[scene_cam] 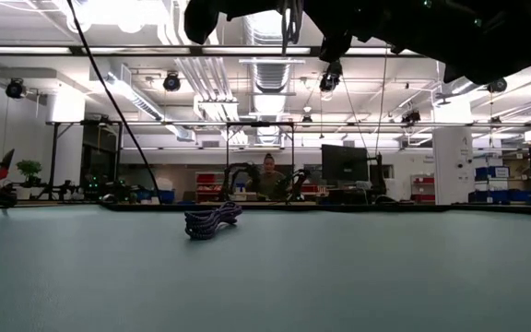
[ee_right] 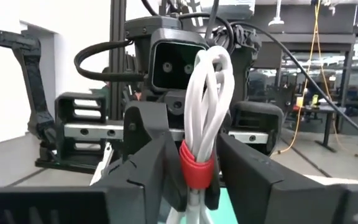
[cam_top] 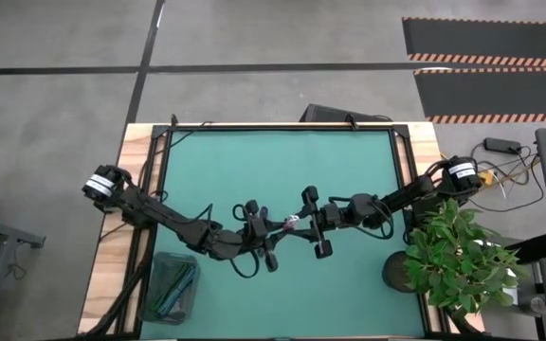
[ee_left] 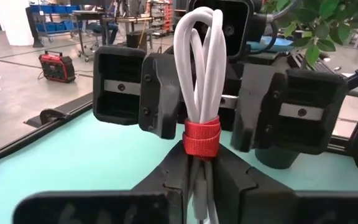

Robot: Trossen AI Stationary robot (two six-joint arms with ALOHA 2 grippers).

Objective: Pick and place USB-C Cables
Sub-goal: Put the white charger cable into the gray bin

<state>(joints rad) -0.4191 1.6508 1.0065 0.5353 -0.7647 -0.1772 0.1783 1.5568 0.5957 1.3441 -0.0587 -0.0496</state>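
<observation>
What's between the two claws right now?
The white cable bundle with the red tie bridges the left claw and the right claw above mid-table. High view shows it; both wrist views show it close up.

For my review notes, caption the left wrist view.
Left gripper shut on red-tied white looped cable bundle; right gripper opened around it.

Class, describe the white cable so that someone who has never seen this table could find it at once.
Start at the green mat and find where the two dark arms meet, above its middle. The white cable is a small looped bundle held up between the left gripper and the right gripper. Its red tie sets it apart from the purple cable lying on the mat.
</observation>
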